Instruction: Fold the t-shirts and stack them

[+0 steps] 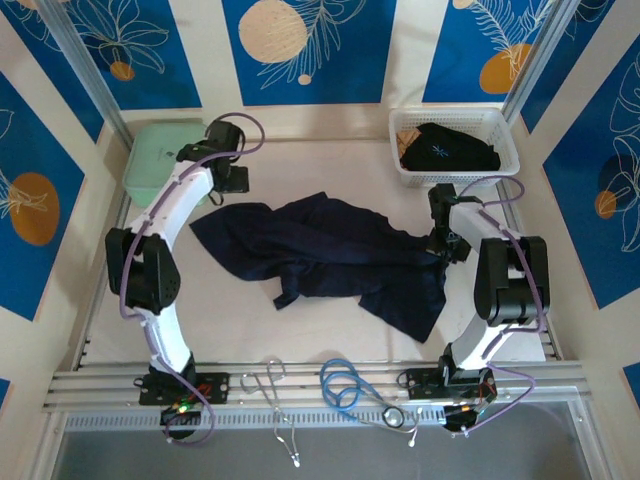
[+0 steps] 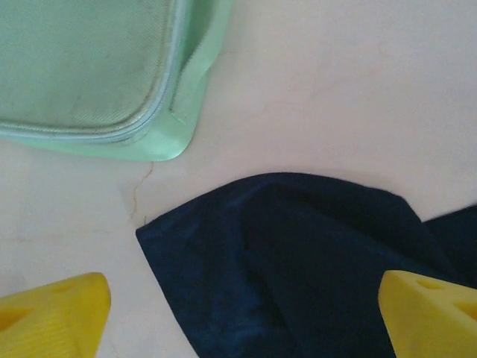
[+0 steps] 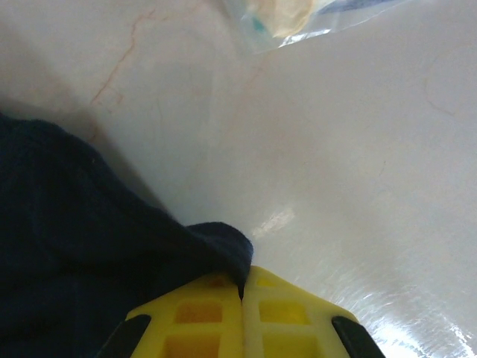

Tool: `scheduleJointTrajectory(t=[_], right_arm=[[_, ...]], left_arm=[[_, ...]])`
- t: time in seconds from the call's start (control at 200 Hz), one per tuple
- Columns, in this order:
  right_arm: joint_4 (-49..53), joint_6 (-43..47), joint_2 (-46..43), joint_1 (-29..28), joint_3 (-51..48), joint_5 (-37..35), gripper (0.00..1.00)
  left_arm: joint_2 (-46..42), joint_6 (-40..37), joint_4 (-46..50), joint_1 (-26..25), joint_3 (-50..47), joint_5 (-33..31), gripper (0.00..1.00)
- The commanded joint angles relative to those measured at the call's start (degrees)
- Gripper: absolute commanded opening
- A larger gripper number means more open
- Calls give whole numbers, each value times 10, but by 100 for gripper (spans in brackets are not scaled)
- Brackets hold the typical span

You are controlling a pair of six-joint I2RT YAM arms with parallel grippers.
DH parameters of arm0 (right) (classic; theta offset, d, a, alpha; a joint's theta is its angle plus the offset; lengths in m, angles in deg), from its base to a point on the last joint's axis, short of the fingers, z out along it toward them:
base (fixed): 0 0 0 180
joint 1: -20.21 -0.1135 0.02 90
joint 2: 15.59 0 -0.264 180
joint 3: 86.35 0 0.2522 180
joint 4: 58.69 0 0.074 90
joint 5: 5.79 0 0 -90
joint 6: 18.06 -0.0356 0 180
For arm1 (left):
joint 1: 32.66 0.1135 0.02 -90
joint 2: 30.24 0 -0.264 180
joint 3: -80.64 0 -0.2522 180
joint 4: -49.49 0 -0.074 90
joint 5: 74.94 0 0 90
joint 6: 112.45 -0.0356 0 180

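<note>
- Top external view: the navy shirt (image 1: pixel 320 255) lies crumpled in the middle of the table (image 1: pixel 330 170). Its long axis runs left to right, and one flap reaches toward the near edge on the right side.
- A second shirt (image 1: pixel 447 150), black with a small pale blue mark, sits in the basket (image 1: pixel 500 165) at the far right corner.
- The left gripper (image 1: pixel 236 180) is just beside the navy shirt's left end, near the case (image 1: pixel 160 160) in the far left corner.
- In the left wrist view its yellow fingers (image 2: pixel 52 317) stand wide apart over a corner of the shirt (image 2: pixel 298 253) and hold nothing.
- The right gripper (image 1: pixel 441 245) is at the shirt's right edge; in the right wrist view, the fingers (image 3: pixel 216 313) are pressed together on a fold of the cloth (image 3: pixel 89 246).
- Bare table is free along the far edge between case and basket, and at the near left.
</note>
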Motion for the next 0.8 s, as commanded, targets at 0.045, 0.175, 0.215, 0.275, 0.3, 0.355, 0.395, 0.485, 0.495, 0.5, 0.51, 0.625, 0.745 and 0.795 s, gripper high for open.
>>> scheduleJointTrajectory(t=[0.045, 0.175, 0.215, 0.275, 0.3, 0.355, 0.395, 0.485, 0.495, 0.5, 0.51, 0.625, 0.745, 0.795], right_arm=[[26, 1, -12, -22, 18, 22, 24], [46, 11, -40, -37, 41, 41, 49], [53, 14, -50, -42, 48, 45, 54], [64, 18, -65, -47, 58, 52, 57], [68, 21, -70, -49, 62, 57, 57], [76, 25, -84, -53, 69, 70, 57], [80, 28, -92, -56, 75, 80, 57], [87, 33, -106, -64, 83, 101, 57], [87, 33, -108, -64, 83, 104, 57], [87, 33, -109, -65, 84, 105, 57], [87, 33, -110, -66, 84, 106, 57], [88, 29, -125, -73, 83, 125, 57], [93, 27, -136, -76, 81, 128, 56], [94, 25, -142, -77, 78, 127, 56]], left_arm=[[-79, 2, 44, -25, -3, 10, 100], [-163, 44, 98, -46, -102, 74, 98], [-196, 62, 94, -51, -155, 103, 94], [-248, 91, 78, -57, -236, 152, 87], [-270, 105, 67, -60, -270, 171, 84], [-311, 131, 45, -66, -340, 213, 82], [-337, 149, 30, -73, -380, 238, 81], [-375, 186, -23, -93, -450, 282, 79], [-377, 190, -31, -95, -456, 287, 79], [-379, 192, -35, -96, -460, 289, 78], [-381, 197, -43, -99, -466, 293, 78], [-377, 236, -111, -123, -511, 311, 73], [-330, 262, -146, -146, -526, 317, 69], [-306, 269, -160, -158, -530, 322, 69]])
